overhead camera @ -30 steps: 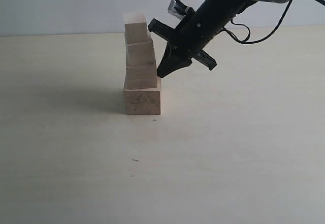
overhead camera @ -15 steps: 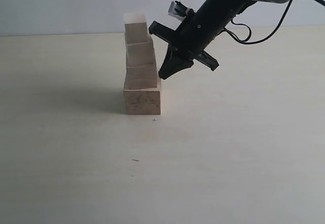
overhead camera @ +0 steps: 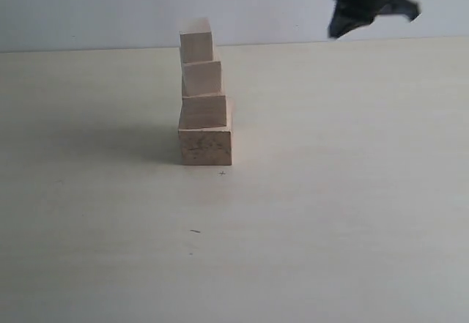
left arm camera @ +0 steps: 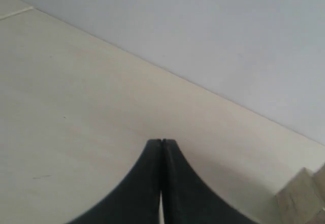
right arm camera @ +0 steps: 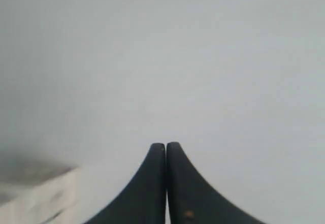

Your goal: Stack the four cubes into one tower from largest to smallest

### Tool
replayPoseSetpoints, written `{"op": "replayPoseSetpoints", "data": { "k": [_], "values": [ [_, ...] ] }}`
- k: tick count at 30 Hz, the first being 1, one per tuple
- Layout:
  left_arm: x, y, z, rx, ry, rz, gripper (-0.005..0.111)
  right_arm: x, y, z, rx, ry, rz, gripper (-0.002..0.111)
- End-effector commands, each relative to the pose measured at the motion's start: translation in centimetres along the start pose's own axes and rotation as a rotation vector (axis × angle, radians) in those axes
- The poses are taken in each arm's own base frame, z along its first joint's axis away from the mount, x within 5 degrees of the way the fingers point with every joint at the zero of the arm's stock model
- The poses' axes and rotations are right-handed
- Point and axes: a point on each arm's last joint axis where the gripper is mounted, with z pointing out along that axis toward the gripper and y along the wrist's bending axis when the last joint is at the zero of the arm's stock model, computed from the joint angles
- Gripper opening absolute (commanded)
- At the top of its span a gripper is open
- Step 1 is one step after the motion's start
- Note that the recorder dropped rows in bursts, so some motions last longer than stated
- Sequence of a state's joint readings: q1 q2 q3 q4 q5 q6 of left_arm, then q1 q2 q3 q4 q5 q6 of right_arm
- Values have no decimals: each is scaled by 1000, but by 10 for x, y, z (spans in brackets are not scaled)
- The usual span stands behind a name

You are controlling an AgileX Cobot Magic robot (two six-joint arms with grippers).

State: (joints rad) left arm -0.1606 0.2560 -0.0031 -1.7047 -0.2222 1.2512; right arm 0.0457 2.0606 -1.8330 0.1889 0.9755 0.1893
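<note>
The tower (overhead camera: pixel 203 92) stands four tiers high, largest cube (overhead camera: pixel 205 146) at the base and smallest cube (overhead camera: pixel 196 43) on top, the tiers set toward one edge rather than centred. Stacking appears complete, with nothing left to place. The right gripper (overhead camera: pixel 335 31) hangs well above and beside the tower, jaws pressed together and empty. The left gripper (left arm camera: pixel 161 142), likewise closed on nothing, sits away from the tower. The tower rests on a pale table (overhead camera: pixel 330 206), and a plain light wall (overhead camera: pixel 102 4) rises behind it.
</note>
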Motion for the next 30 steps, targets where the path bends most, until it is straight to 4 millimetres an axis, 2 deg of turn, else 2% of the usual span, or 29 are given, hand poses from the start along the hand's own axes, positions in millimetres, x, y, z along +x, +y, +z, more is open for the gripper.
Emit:
{"op": "replayPoseSetpoints", "data": {
  "k": [1, 3, 5, 9, 12, 15, 18, 21, 24, 30],
  "values": [
    [-17, 9, -3, -141, -89, -1, 0, -26, -22, -96, 342, -476, -34, 0],
    [-22, 11, -4, -172, -123, 18, 0, -24, -27, -130, 376, -635, 12, 0],
    [-25, 9, -7, -152, -161, 70, 0, -13, -30, -155, 381, -720, -45, 0],
    [-28, 2, -14, -48, -222, 102, 0, 25, -33, -175, 378, -732, -198, 0],
    [-31, 1, -22, -4, -282, 83, 0, 67, -35, -176, 273, -801, -274, 0],
    [-34, 3, -30, 14, -346, 65, 0, 120, -38, -178, 165, -876, -367, 0],
    [-34, 2, -30, 18, -344, 66, 0, 169, -50, -170, 141, -851, -380, 0],
    [-31, -2, -29, 70, -312, 29, 0, 209, -60, -166, 118, -854, -381, 0],
    [-29, -5, -29, 111, -290, 11, 0, 235, -64, -172, 79, -922, -398, 0],
    [-29, -5, -29, 115, -288, 11, 0, 262, -65, -202, 40, -1090, -405, 0]
  ]
}}
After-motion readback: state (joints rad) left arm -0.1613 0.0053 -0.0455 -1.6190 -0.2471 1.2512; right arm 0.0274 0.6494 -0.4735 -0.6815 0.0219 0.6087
